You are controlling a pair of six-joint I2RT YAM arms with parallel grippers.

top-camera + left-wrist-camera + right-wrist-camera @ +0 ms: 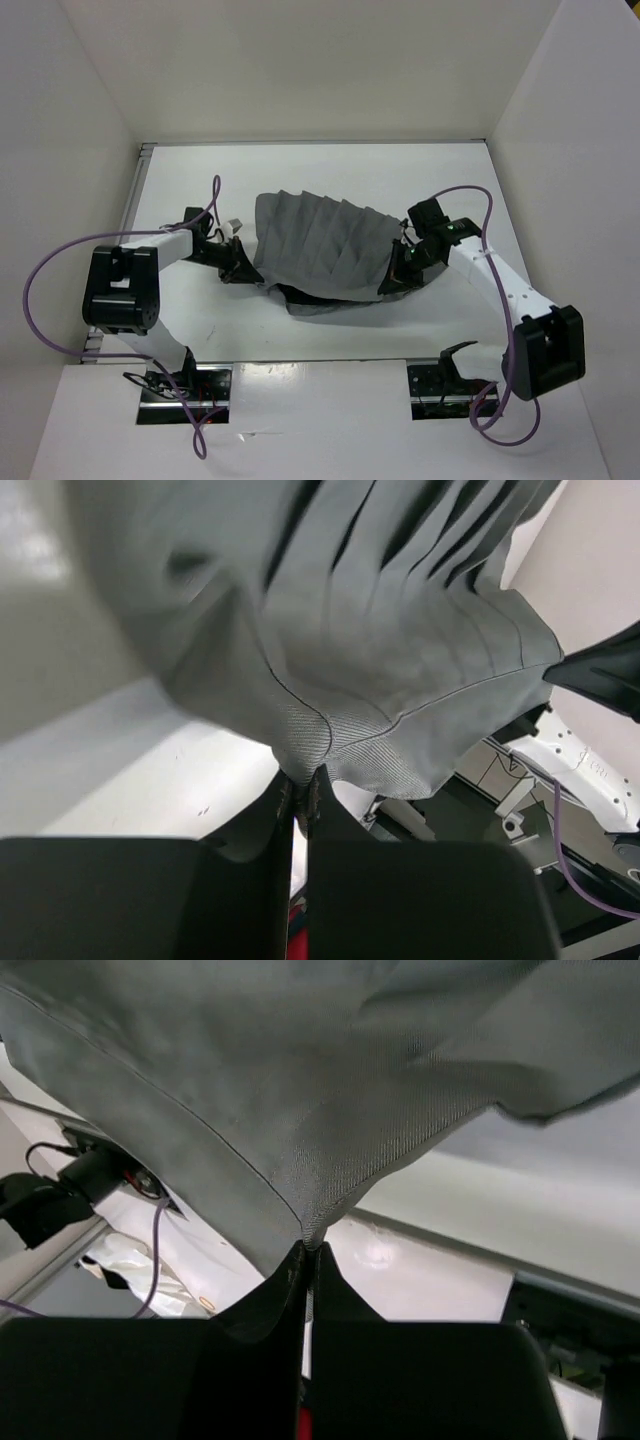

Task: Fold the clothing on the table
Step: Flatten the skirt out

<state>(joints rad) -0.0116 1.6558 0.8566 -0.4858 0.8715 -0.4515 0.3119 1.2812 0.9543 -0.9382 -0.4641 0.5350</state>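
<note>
Wrist views show left jaws and right jaws pinching skirt [380,650] corners; I would carry both level, fabric taut.

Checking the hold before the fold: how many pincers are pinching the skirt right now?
2. The left pincer is shut on the skirt at its left edge, and the right pincer at its right edge. Neither grip is hidden.
</note>
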